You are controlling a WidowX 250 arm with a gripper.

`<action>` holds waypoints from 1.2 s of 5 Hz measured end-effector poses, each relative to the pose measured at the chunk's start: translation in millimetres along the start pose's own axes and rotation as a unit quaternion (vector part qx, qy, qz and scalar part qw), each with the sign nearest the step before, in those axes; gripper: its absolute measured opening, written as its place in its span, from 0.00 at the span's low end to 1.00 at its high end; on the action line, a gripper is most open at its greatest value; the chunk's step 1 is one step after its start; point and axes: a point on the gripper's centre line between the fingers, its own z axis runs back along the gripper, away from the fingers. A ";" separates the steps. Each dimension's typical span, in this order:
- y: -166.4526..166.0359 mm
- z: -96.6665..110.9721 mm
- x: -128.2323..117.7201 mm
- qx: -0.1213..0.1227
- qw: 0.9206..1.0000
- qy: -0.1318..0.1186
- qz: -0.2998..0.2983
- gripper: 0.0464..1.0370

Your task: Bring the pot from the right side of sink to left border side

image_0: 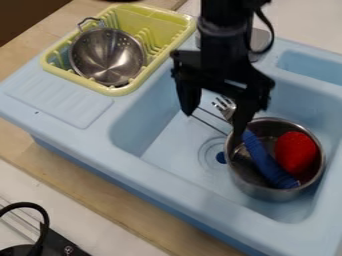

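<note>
The gripper (212, 125) hangs over the middle of the sink with its two fingers spread apart, open. One finger comes down at the upper left rim of the metal pot (264, 189); whether they touch I cannot tell. The pot stands in the right part of the light blue sink (157, 142). It holds a red item (296, 152) and the blue handle (268, 161) of a fork (226, 107), whose tines stick out past the rim. The sink's left border (60, 100) is a flat ribbed area.
A yellow-green dish rack (119, 91) with a metal colander (107, 56) stands at the upper left. A drain (214, 152) lies left of the pot. Part of a stove with a black cable (45, 220) shows at the lower left.
</note>
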 end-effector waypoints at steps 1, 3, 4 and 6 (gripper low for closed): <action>-5.1 3.2 -10.3 -0.016 1.000 -0.005 -0.008 0.96; -12.4 -12.2 -9.2 -0.006 1.000 0.009 -0.013 0.96; -13.3 -18.5 -10.4 -0.010 1.000 0.004 -0.002 0.96; -9.5 -32.7 -17.3 -0.001 1.000 0.013 0.018 0.96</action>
